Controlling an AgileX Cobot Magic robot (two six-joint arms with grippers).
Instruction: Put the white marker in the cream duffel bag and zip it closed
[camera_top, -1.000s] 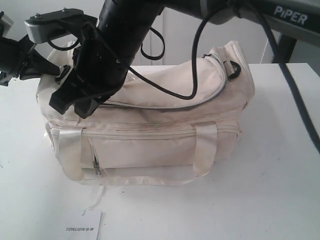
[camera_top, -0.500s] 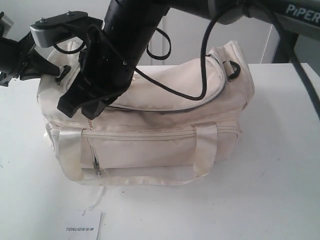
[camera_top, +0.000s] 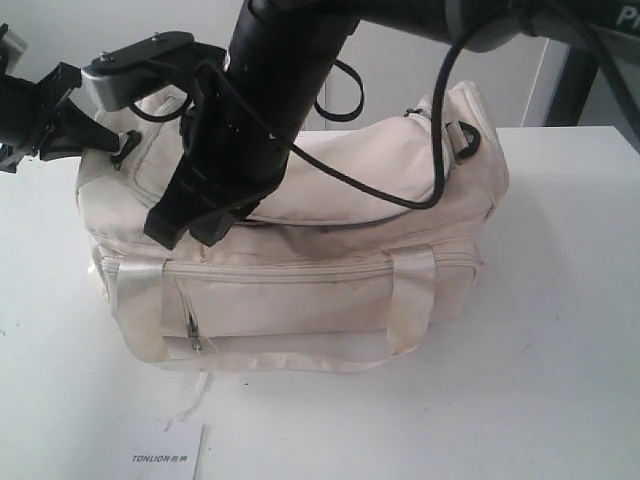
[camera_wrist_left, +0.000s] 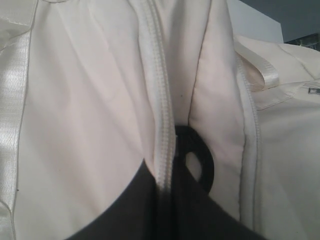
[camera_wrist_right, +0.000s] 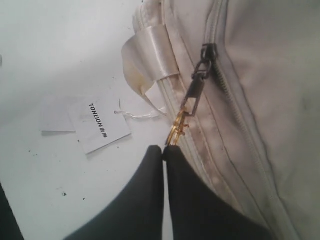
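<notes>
Two jaws clenched | right: on gold chain pull (camera_wrist_right: 178, 128) tip | left: empty, against cream duffel bag (camera_wrist_left: 90, 100) zipper seam

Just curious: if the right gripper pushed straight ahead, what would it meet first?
The gold chain pull pinched in the right gripper, then probably the cream duffel bag just beyond; depth is unclear.

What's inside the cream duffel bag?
Nothing inside shows. The top flap covers the cream duffel bag, with the right pincer pinching its gold chain pull. Whether the white marker is in there is hidden.
</notes>
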